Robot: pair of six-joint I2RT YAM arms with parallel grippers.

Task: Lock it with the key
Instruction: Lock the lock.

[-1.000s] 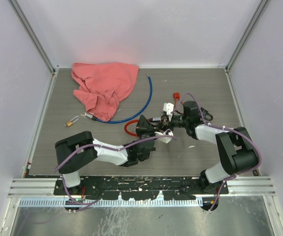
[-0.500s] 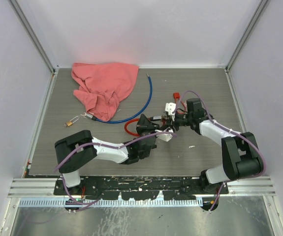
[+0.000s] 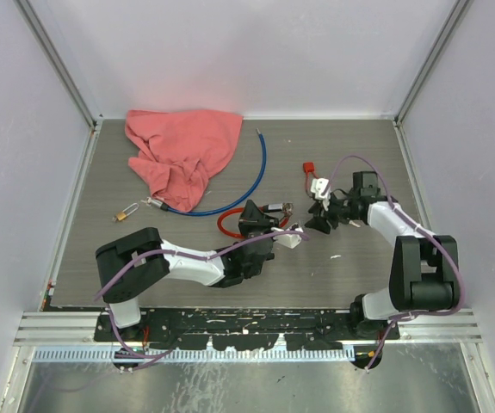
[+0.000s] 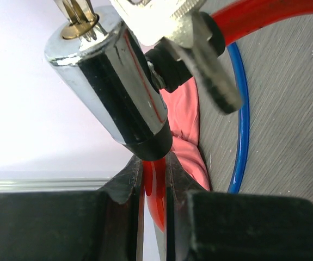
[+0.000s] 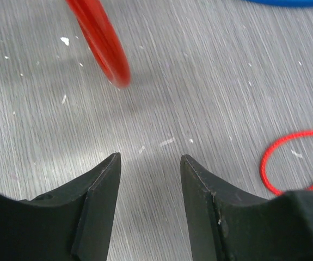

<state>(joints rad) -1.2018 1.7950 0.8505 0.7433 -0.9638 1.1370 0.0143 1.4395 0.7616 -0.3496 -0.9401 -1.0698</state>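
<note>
A chrome lock cylinder (image 4: 110,81) on a red cable (image 4: 155,179) fills the left wrist view, with a key (image 4: 77,11) standing in its brass keyway. My left gripper (image 4: 155,168) is shut on the red cable just below the cylinder. From above, the lock (image 3: 275,207) sits mid-table by the left gripper (image 3: 260,225), with the cable's loop (image 3: 225,225) to its left. My right gripper (image 3: 320,215) is to the right of the lock, apart from it. It is open (image 5: 149,157) over bare table, nothing between its fingers.
A pink cloth (image 3: 182,151) lies at the back left. A blue cable (image 3: 256,172) curves beside it, ending at a small brass padlock (image 3: 128,212). A red tag (image 3: 309,168) on a red string (image 5: 287,157) lies behind the right gripper. White walls enclose the table.
My right gripper has opened and pulled back to the right, away from the lock and key. The left gripper has kept its hold and place.
</note>
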